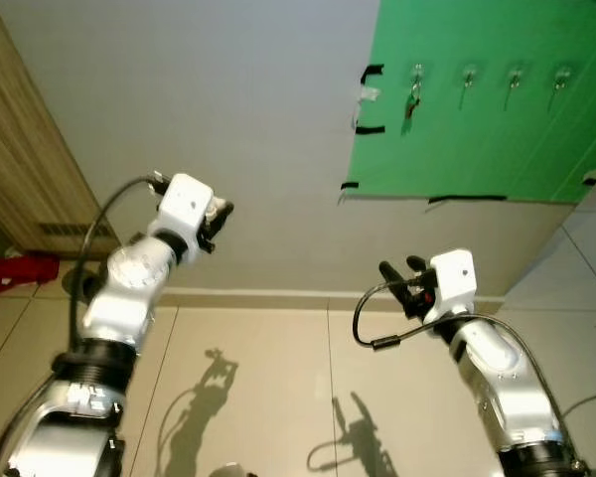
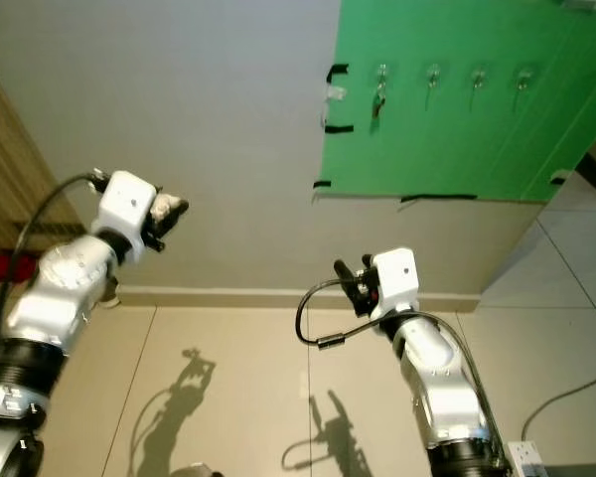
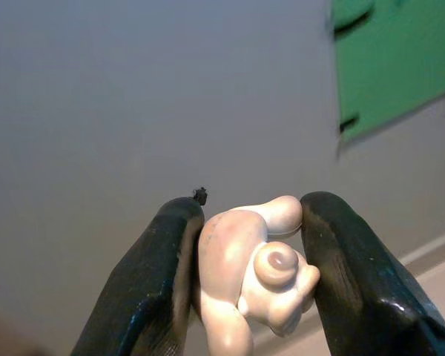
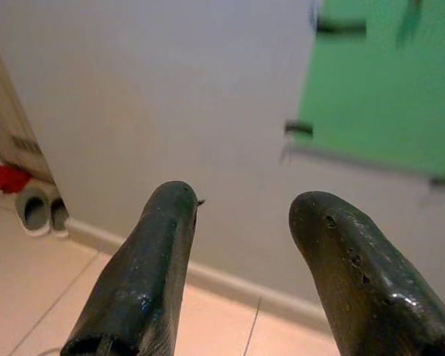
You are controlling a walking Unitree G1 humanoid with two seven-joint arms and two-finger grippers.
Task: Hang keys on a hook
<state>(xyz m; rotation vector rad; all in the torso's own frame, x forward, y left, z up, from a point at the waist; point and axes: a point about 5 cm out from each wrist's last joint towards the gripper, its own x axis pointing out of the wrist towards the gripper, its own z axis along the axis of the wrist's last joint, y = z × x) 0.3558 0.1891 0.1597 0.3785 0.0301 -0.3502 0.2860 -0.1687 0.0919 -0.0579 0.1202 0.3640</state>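
We've got the keychain charm (image 3: pixel 256 274), a pale rubbery-looking figure, pinched between the left gripper (image 1: pixel 222 213) fingers, held up facing the grey wall. It's probably light and a bit squishy, so the grip should hold, but the keys and ring themselves are hidden, so we can't tell which part would go over a hook. The hooks (image 1: pixel 467 81) sit on the green panel (image 1: pixel 497 129), well apart. The right gripper (image 4: pixel 245 222) hangs with fingers apart, holding nothing.

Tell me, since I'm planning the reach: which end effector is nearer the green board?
Right. The right end effector sits just below the green board, near its lower left corner. The left end effector, clamping a beige charm, is farther off to the left.
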